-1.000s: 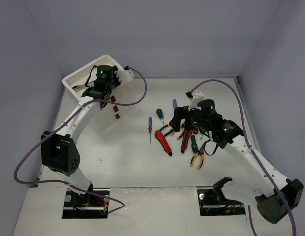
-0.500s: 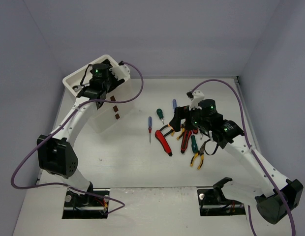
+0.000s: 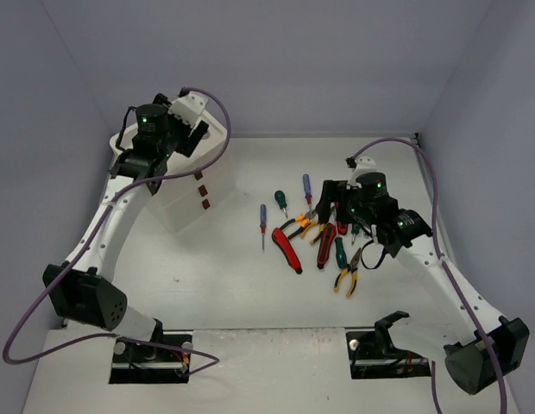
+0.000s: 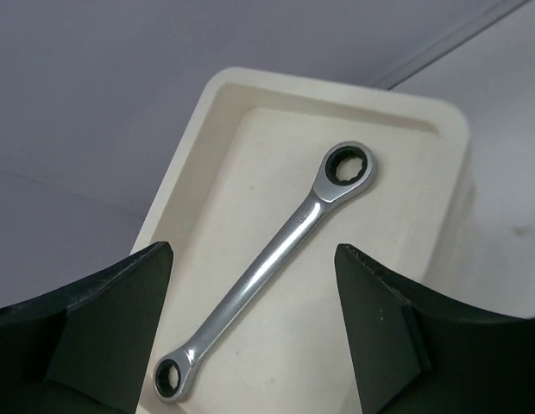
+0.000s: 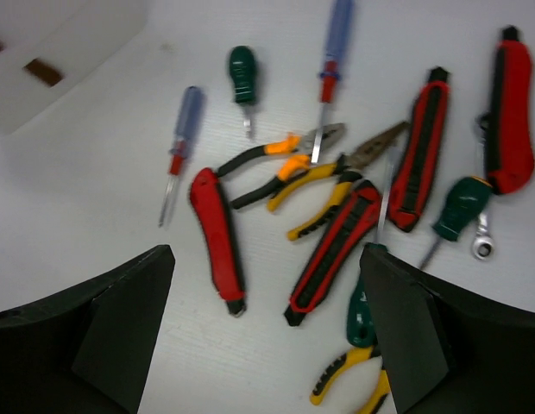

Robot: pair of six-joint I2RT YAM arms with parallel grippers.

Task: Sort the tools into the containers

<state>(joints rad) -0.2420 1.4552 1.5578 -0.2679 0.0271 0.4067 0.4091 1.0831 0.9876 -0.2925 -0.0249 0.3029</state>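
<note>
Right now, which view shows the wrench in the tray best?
Left wrist: the wrench lies whole and sharp on the tray, both ring ends visible. In the top view the left arm hides it. The right wrist view shows only the loose tools and a corner of the box.

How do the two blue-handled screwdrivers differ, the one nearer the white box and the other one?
The nearer blue screwdriver lies alone on the bare table; the other blue screwdriver reaches the orange-handled pliers with its tip. The nearer one lies closer to the table's near edge, the other farther back. Both have a blue handle, a red collar and a thin shaft, and lie nearly parallel.
</note>
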